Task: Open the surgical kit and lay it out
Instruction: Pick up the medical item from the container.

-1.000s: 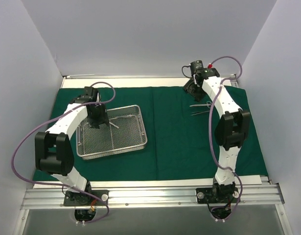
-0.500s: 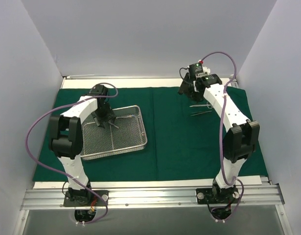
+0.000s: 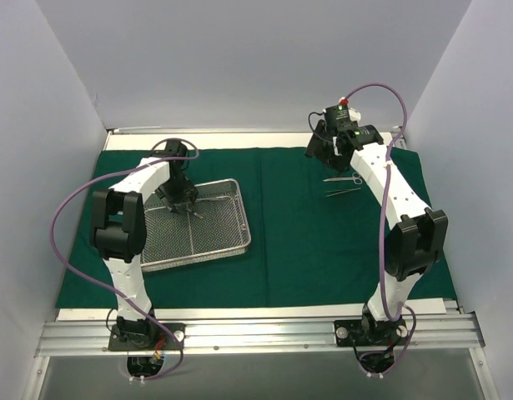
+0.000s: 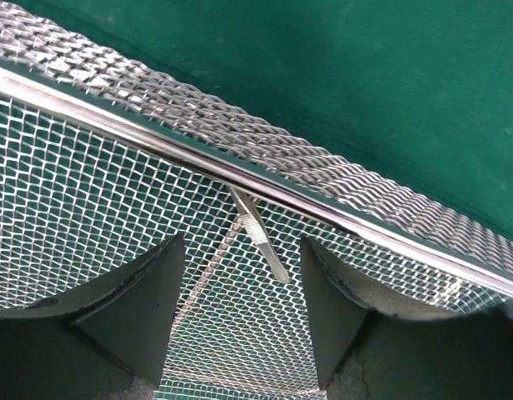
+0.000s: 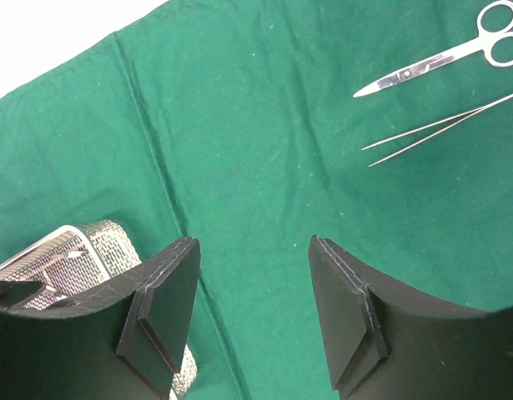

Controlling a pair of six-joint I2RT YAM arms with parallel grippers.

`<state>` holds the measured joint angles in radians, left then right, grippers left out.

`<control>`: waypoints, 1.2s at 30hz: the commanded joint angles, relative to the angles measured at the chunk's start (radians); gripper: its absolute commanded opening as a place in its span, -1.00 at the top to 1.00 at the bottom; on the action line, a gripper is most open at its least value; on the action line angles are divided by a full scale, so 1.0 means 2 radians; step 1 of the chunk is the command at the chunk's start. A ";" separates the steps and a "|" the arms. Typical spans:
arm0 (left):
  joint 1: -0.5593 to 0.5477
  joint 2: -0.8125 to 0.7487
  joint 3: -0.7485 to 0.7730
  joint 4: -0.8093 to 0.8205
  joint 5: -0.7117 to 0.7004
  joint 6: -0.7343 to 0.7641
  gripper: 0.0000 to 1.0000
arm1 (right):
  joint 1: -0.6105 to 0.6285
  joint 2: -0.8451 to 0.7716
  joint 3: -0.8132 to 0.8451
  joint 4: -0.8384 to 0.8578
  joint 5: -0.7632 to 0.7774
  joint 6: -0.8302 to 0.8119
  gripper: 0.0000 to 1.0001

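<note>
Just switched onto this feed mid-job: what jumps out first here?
The dark green cloth lies spread out flat, with the silver wire-mesh tray on its left half. The left gripper is down inside the tray, its fingers open either side of a thin metal instrument by the tray's wall. On the right, scissors and tweezers lie side by side on the cloth, beyond the open right gripper.

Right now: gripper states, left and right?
Left gripper: open, straddling a thin instrument in the mesh tray, not gripping it.
Right gripper: open, empty, above the green cloth.
</note>
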<state>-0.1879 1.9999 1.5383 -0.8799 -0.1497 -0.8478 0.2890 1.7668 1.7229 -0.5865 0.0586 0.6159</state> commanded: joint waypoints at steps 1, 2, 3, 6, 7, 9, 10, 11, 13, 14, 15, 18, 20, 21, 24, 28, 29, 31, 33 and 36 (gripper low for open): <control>0.001 0.009 -0.005 0.001 -0.015 -0.025 -0.32 | -0.003 -0.027 0.003 -0.001 0.003 -0.010 -0.11; 0.003 0.012 -0.006 0.003 -0.016 -0.025 -0.31 | -0.003 -0.027 0.003 -0.002 0.002 -0.010 -0.11; 0.004 0.016 -0.008 0.010 -0.018 -0.026 -0.31 | -0.003 -0.027 0.003 -0.002 0.002 -0.009 -0.11; 0.008 0.022 -0.011 0.026 -0.027 -0.025 -0.21 | -0.002 -0.027 0.002 -0.003 0.003 -0.010 -0.11; 0.009 0.026 -0.011 0.027 -0.028 -0.022 -0.19 | -0.002 -0.025 0.002 -0.003 0.001 -0.010 -0.11; 0.013 0.036 -0.008 0.027 -0.030 -0.022 -0.15 | -0.002 -0.024 0.004 -0.003 0.001 -0.009 -0.10; 0.015 0.045 -0.006 0.026 -0.030 -0.023 -0.15 | -0.001 -0.023 0.006 -0.003 0.001 -0.009 -0.10; 0.016 0.049 -0.007 0.026 -0.031 -0.023 -0.13 | 0.000 -0.022 0.008 -0.004 0.001 -0.010 -0.10; 0.022 0.054 -0.010 0.035 -0.027 -0.023 -0.04 | 0.001 -0.020 0.010 -0.004 0.001 -0.010 -0.10; 0.023 0.055 -0.011 0.036 -0.025 -0.022 0.07 | 0.002 -0.019 0.010 -0.005 0.001 -0.009 -0.10; 0.026 0.055 -0.009 0.035 -0.023 -0.021 0.34 | 0.003 -0.018 0.013 -0.006 0.001 -0.010 -0.10; 0.026 0.029 -0.018 0.034 -0.018 -0.013 0.69 | 0.010 -0.013 0.023 -0.007 0.005 -0.013 -0.10; 0.026 0.004 -0.029 0.034 -0.009 -0.006 0.89 | 0.014 -0.006 0.031 -0.009 0.003 -0.014 -0.09; 0.025 -0.026 -0.037 0.033 -0.004 -0.003 0.95 | 0.017 -0.004 0.036 -0.009 0.004 -0.014 -0.09; 0.022 -0.097 -0.062 0.035 0.020 0.014 0.95 | 0.020 0.005 0.054 -0.007 -0.007 -0.021 -0.09; 0.013 -0.184 -0.093 0.092 0.115 0.092 0.95 | 0.024 0.020 0.070 0.015 -0.078 -0.023 -0.08; 0.013 -0.197 -0.099 0.110 0.176 0.100 0.95 | 0.024 0.023 0.072 0.023 -0.132 -0.026 -0.05; 0.013 -0.221 -0.106 0.184 0.247 0.107 0.95 | 0.026 0.036 0.077 0.054 -0.194 -0.028 -0.03; 0.011 -0.231 -0.121 0.281 0.346 0.091 0.95 | 0.030 0.049 0.077 0.113 -0.320 -0.024 -0.02; 0.009 -0.219 -0.111 0.343 0.399 0.037 0.95 | 0.054 0.052 0.074 0.178 -0.409 -0.017 -0.17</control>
<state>-0.1654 1.5349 1.3178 -0.4473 0.3992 -0.7200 0.3462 1.8626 1.8477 -0.4034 -0.4500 0.5877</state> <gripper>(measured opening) 0.055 0.558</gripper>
